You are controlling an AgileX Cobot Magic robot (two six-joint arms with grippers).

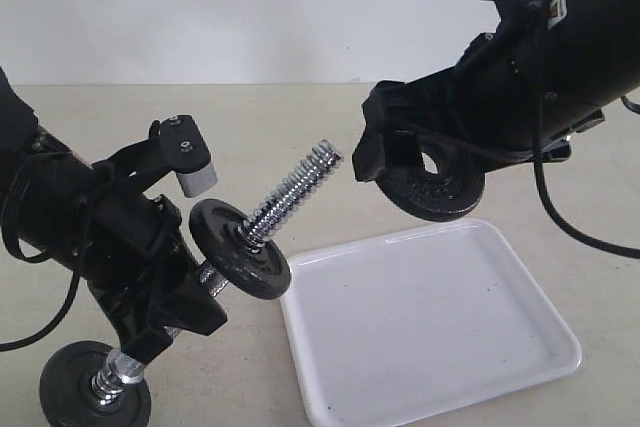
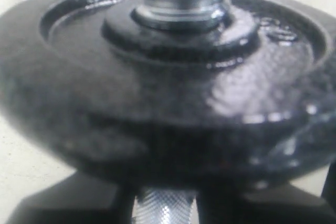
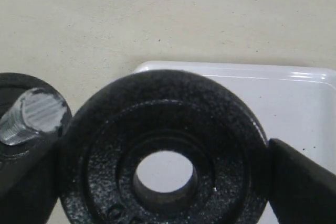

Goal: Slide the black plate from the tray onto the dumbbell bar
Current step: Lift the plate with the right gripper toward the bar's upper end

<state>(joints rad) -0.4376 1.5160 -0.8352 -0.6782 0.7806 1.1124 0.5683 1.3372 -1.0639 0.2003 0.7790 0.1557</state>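
A: Where's the black plate (image 1: 437, 190) sitting?
B: It's hanging just above the tray (image 1: 540, 347). The right gripper (image 1: 428, 179) is clamping it across the rim, with the hole clear and just off the dumbbell bar (image 1: 292, 190) tip.
A: Handling?
B: It's looking heavy: rigid iron, pebbly face. It's probably risking a swivel, so pinch opposite rim edges firmly. The left gripper (image 1: 185, 302) is clamping the bar's middle, holding it tilted.
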